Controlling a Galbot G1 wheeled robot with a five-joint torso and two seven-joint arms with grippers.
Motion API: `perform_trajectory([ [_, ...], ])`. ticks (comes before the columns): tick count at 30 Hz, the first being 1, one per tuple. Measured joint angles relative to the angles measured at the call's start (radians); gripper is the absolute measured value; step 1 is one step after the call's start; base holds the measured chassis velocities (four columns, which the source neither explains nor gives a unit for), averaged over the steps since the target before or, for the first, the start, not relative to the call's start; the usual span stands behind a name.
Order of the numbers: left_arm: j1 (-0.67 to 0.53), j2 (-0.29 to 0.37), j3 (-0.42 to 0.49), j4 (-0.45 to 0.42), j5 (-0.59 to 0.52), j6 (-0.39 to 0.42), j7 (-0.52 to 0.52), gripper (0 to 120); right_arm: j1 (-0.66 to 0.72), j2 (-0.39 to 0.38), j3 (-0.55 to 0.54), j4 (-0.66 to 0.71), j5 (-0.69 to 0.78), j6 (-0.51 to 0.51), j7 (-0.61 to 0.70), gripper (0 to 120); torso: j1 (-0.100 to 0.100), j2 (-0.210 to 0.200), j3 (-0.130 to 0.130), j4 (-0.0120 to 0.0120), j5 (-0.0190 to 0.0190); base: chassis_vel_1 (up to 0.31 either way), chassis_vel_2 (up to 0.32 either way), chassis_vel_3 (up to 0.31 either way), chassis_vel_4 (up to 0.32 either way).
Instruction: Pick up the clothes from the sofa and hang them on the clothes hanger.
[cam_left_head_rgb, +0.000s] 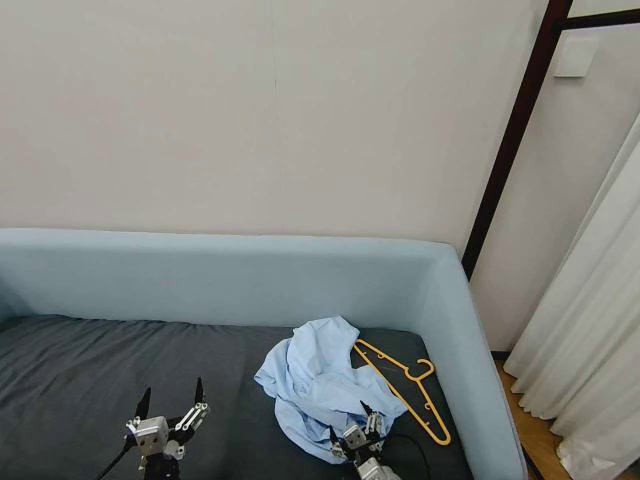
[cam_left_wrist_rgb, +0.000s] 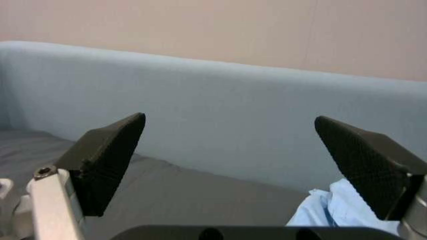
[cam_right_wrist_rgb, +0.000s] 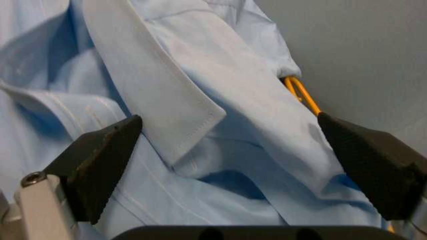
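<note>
Nearest, low on the left: left gripper (cam_left_head_rgb: 172, 410) (cam_left_wrist_rgb: 230, 160), spread wide and empty, poised above the dark grey seat cushion (cam_left_head_rgb: 80, 370), well apart from the clothing. To its right, equally near: right gripper (cam_left_head_rgb: 358, 428) (cam_right_wrist_rgb: 230, 165), also spread wide with nothing held, at the near edge of the crumpled light-blue cotton shirt (cam_left_head_rgb: 315, 385) (cam_right_wrist_rgb: 200, 100), its fingers either side of the collar; contact with the cloth impossible to tell. Shirt heaped on the cushion toward the right end of the pale blue sofa (cam_left_head_rgb: 200, 275). Just beside it on the right, partly tucked under the cloth: thin orange clothes hanger (cam_left_head_rgb: 405, 385) (cam_right_wrist_rgb: 300, 95), flat on the cushion. Beyond, the sofa's backrest and a pale wall (cam_left_head_rgb: 250, 110). Far right, a dark door frame (cam_left_head_rgb: 505, 150) and a white curtain (cam_left_head_rgb: 590, 330).
</note>
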Motion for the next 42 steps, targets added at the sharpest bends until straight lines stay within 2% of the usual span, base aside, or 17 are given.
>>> perform_trajectory([
  [14,-0.001,-0.008,0.013,0.001,0.005,-0.003,0.0,100,-0.016,0.037,0.027,-0.071,-0.2,0.032,0.036,100,0.0,0.0,0.0,0.0,0.0001,0.0,0.0,0.0,0.0],
  [20,-0.002,-0.004,0.008,0.003,0.004,-0.003,0.0,100,-0.007,0.068,0.031,-0.129,-0.307,0.004,0.05,100,0.0,0.0,0.0,0.0,0.0001,0.0,0.0,0.0,0.0],
  [31,-0.008,-0.003,0.001,0.012,0.0,-0.003,0.0,100,0.023,0.082,0.017,-0.15,-0.333,-0.112,0.023,100,0.0,0.0,0.0,0.0,0.0,0.0,0.0,0.0,0.0],
  [42,-0.017,-0.002,0.002,0.025,0.0,-0.003,0.0,100,0.065,0.115,0.037,-0.178,-0.321,-0.095,0.044,100,0.0,0.0,0.0,0.0001,0.0,0.0,0.0,0.0,0.0],
])
